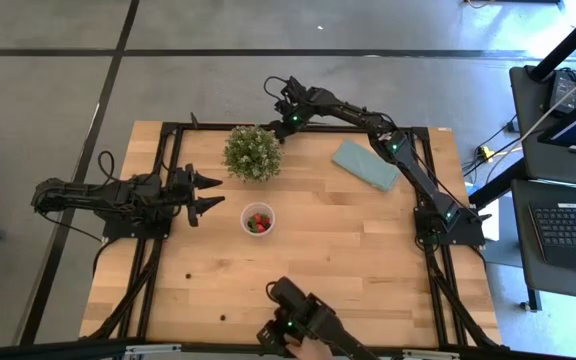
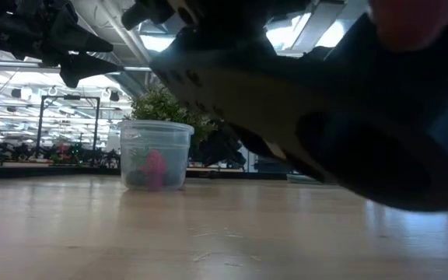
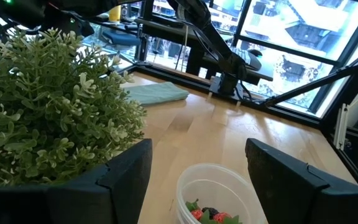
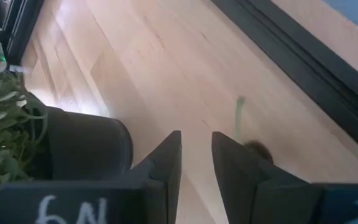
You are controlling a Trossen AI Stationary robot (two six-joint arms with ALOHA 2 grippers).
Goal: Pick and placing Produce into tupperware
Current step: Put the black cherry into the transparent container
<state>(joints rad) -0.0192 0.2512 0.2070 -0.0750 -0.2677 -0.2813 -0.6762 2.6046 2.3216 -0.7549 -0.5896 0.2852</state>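
Clear-whitish plastic, the small round tupperware cup (image 1: 258,219) stands upright near the middle of the light wooden table (image 1: 328,270), with red strawberries and dark berries (image 1: 258,223) already lying in its bottom. The left gripper (image 1: 212,192) hovers just beside the cup on the left, fingers spread wide and empty; its wrist view looks down past both fingers (image 3: 126,171) onto the cup rim and the produce inside. The bushy green potted plant (image 1: 252,152) stands close behind the cup, and the flat teal cloth (image 1: 365,164) lies well apart toward the right. The right gripper (image 1: 290,117) waits at the table's far edge beside the plant pot, fingers pressed nearly together on nothing. A tiny dark speck (image 1: 228,318) near the front edge may be a remaining berry; this cannot be confirmed. Judging from this layout, the task appears still under way. Any further approach should keep the open fingers clear of the cup rim and the plant foliage, since the light cup would tip or slide easily.
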